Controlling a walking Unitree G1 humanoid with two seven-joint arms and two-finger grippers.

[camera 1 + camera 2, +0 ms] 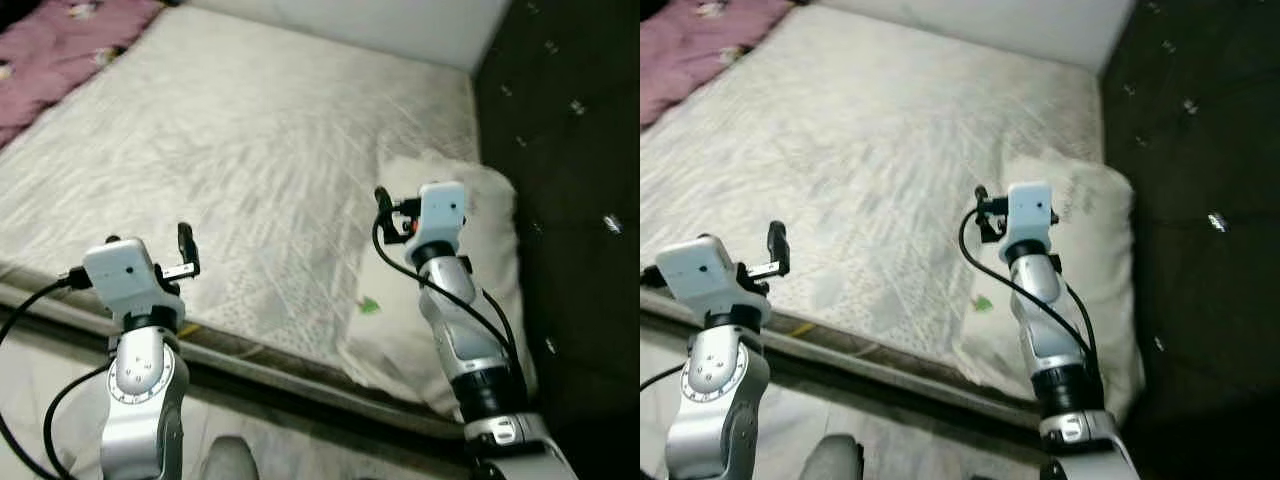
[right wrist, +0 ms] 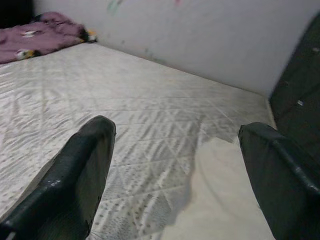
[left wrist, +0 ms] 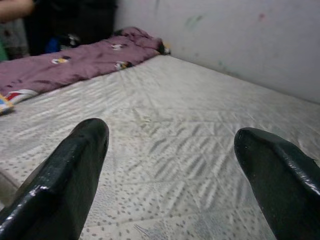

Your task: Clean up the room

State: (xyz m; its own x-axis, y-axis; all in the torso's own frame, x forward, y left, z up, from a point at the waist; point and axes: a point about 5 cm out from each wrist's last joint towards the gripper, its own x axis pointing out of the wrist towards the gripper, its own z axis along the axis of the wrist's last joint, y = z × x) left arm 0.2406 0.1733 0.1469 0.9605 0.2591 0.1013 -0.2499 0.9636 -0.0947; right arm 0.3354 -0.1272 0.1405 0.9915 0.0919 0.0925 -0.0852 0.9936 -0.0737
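Note:
A bed with a white quilted mattress (image 1: pixel 250 150) lies before me. A white pillow (image 1: pixel 495 235) with a small green mark rests at its right end, against a dark padded headboard (image 1: pixel 570 150). A crumpled purple blanket (image 1: pixel 60 45) lies at the far left corner. My left gripper (image 1: pixel 185 245) hovers over the near edge of the mattress, its fingers (image 3: pixel 65 185) wide apart and holding nothing. My right gripper (image 1: pixel 390 215) hangs above the inner edge of the pillow (image 2: pixel 220 200), open and empty too.
The bed's near frame edge (image 1: pixel 300 365) runs across below my arms, with pale floor in front of it. A white wall (image 1: pixel 400 25) closes the far side. Dark clutter and a colourful item (image 3: pixel 4 104) sit beyond the blanket.

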